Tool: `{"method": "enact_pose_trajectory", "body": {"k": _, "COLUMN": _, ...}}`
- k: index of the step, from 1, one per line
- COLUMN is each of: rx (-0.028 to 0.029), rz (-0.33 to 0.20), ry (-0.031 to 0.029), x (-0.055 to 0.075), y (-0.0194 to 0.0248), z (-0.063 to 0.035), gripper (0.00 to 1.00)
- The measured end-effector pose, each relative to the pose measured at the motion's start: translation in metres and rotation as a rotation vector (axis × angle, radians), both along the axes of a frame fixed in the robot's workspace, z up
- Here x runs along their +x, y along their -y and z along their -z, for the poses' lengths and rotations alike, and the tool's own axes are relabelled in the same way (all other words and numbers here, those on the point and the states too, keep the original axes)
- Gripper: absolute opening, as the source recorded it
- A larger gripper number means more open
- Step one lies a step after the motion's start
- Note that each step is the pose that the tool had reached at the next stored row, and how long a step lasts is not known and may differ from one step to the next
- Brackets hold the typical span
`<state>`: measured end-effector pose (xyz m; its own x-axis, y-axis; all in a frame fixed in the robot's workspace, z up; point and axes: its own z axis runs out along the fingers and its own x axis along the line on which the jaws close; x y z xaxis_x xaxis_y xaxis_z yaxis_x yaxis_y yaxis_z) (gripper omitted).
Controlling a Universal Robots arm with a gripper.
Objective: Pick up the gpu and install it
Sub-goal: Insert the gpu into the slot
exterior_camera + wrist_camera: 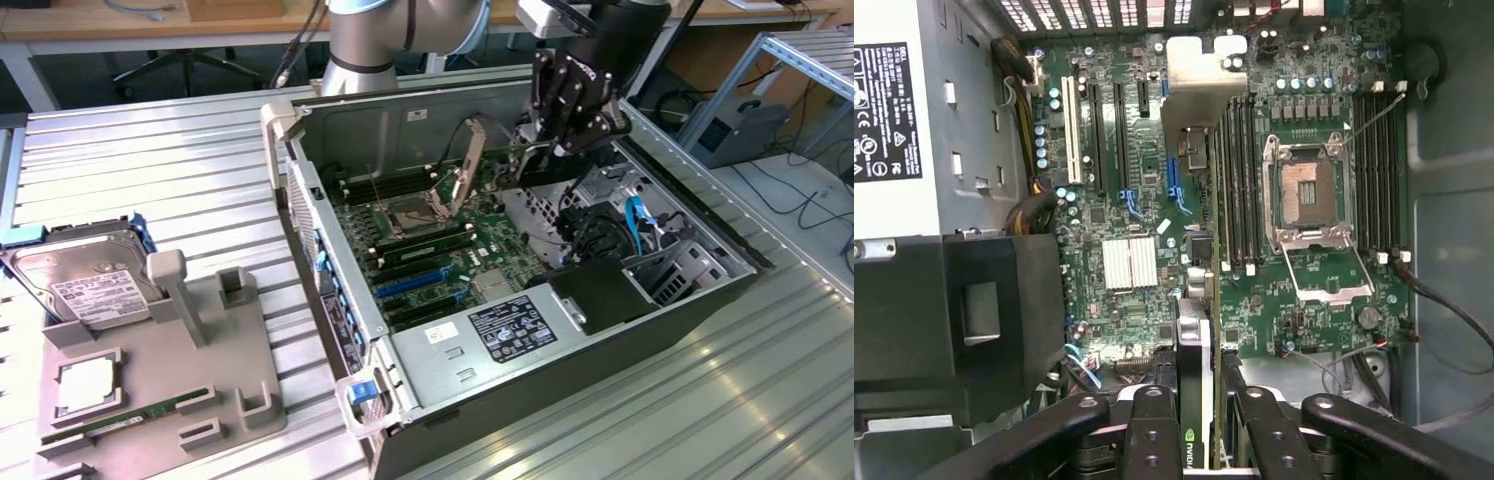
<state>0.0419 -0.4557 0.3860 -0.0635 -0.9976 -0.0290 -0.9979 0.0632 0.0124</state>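
Ribbed table (160,180) bears open case (667,330) (hand (571,143) holds gpu (1194,345) inside).

Thin dark gpu card (1194,345) is edge-on in the black claw (1200,410), so its faces are unseen and its near end is cropped at the picture edge. The silver metal bracket (1202,85) masks the green motherboard (1134,330) beyond the claw. White power-supply label (884,110) beside the claw is cropped, print unreadable. Exterior view: the card's outline under the claw is unclear.
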Motion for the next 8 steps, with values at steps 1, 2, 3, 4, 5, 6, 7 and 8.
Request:
{"method": "enact_pose_trajectory", "body": {"k": 1, "rx": 0.0, "rz": -0.001, "ry": 0.0, "x": -0.001, "y": -0.0012, "z": 0.0, "gripper": 0.27}}
{"method": "enact_pose_trajectory", "body": {"k": 2, "rx": 0.0, "rz": -0.002, "ry": 0.0, "x": -0.005, "y": -0.0037, "z": 0.0, "gripper": 0.27}}
{"method": "enact_pose_trajectory", "body": {"k": 3, "rx": -0.0001, "rz": -0.002, "ry": 0.0001, "x": -0.007, "y": -0.0045, "z": 0.0, "gripper": 0.27}}
{"method": "enact_pose_trajectory", "body": {"k": 4, "rx": -0.0001, "rz": -0.003, "ry": 0.0001, "x": -0.009, "y": -0.005, "z": 0.0, "gripper": 0.27}}
{"method": "enact_pose_trajectory", "body": {"k": 5, "rx": -0.0001, "rz": -0.003, "ry": 0.0002, "x": -0.011, "y": -0.0053, "z": 0.0, "gripper": 0.27}}
{"method": "enact_pose_trajectory", "body": {"k": 6, "rx": -0.0001, "rz": -0.003, "ry": 0.0003, "x": -0.013, "y": -0.0056, "z": 0.0, "gripper": 0.27}}
{"method": "enact_pose_trajectory", "body": {"k": 7, "rx": -0.0002, "rz": -0.003, "ry": 0.0006, "x": -0.017, "y": -0.0061, "z": 0.0, "gripper": 0.27}}
{"method": "enact_pose_trajectory", "body": {"k": 8, "rx": -0.0002, "rz": -0.003, "ry": 0.0009, "x": -0.021, "y": -0.0064, "z": 0.0, "gripper": 0.27}}
